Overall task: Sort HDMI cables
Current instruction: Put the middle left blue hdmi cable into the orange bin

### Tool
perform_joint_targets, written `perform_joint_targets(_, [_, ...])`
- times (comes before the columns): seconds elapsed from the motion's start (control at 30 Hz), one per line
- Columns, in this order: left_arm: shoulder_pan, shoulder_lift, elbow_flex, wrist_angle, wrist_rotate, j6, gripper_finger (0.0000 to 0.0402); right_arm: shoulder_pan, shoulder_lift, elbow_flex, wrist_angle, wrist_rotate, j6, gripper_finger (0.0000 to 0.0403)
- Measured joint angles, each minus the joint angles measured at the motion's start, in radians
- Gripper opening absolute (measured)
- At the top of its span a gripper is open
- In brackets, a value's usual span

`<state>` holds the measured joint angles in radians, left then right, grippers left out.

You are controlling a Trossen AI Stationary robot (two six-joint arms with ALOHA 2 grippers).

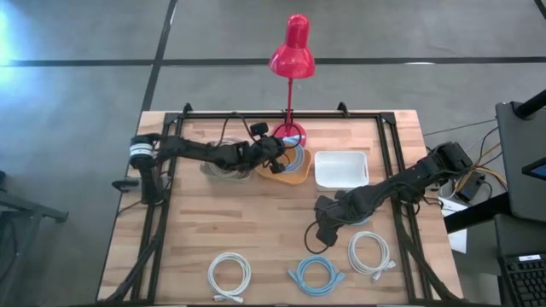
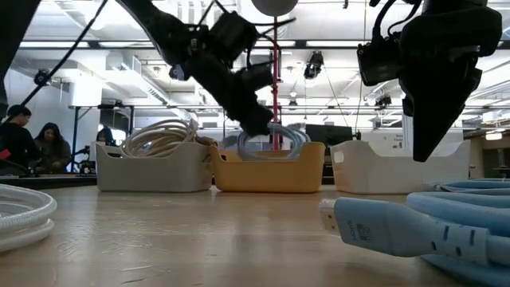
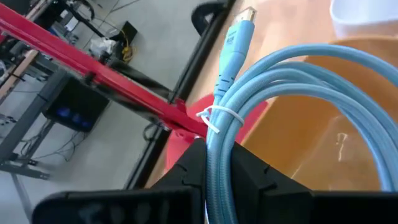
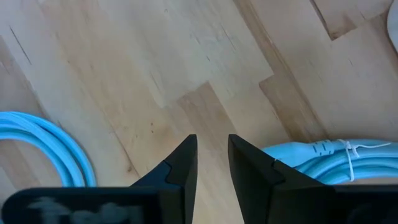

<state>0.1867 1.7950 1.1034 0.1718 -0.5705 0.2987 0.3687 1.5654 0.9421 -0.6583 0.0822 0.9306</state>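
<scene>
The pale wooden table (image 1: 256,222) carries three bins at the back, and the grey bin's (image 1: 223,167) contents sit half hidden under the left arm. The left gripper (image 1: 275,159) reaches over the orange bin (image 1: 288,176), clamped on a light blue coiled cable (image 3: 292,81). The right gripper (image 1: 322,232) hangs low over bare wood, fingers narrowly apart, holding nothing. Four coils wait in front — two white (image 1: 229,275), two light blue (image 1: 316,273).

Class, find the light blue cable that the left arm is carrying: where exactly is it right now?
The light blue cable is pinched in the left gripper, hanging over the orange bin at the table's far middle, beside the red lamp.
</scene>
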Motion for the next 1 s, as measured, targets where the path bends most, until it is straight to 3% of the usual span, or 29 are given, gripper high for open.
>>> perform_joint_targets(0.37, [0.002,0.076,0.000,0.020,-0.044,0.016,0.0048,0.000,0.000,-0.005,0.018,0.000,-0.026,0.0090])
perform_joint_targets(0.77, [-0.005,0.068,0.026,0.030,-0.066,0.023,0.0130,0.000,0.000,-0.006,0.090,-0.001,-0.104,0.0079])
perform_joint_targets(1.0, [-0.025,0.066,0.059,-0.066,-0.173,0.066,0.0161,0.000,0.000,-0.006,0.223,-0.003,-0.195,0.0081])
